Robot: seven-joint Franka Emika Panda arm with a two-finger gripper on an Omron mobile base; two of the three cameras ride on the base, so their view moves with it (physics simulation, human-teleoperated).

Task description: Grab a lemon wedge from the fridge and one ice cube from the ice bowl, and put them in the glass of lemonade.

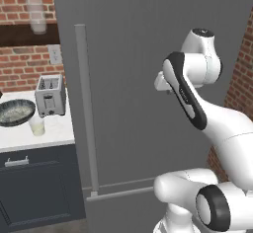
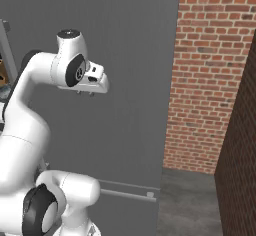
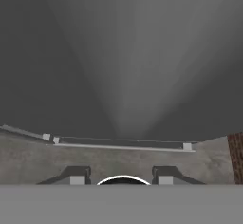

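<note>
Grey fridge (image 1: 148,79) shut, 1 toaster (image 1: 50,95), 1 ice bowl (image 1: 16,113), 1 glass of lemonade (image 1: 37,126); hand (image 3: 121,176) spread, empty

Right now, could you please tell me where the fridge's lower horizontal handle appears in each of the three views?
Left base view: the lower handle runs across the fridge door at lower centre, left of the robot's base.
Right base view: it sits low on the door, centre-left.
Hand view: it spans the picture below the grey door, above the gripper.
Shared landmark: the brick wall.
</note>
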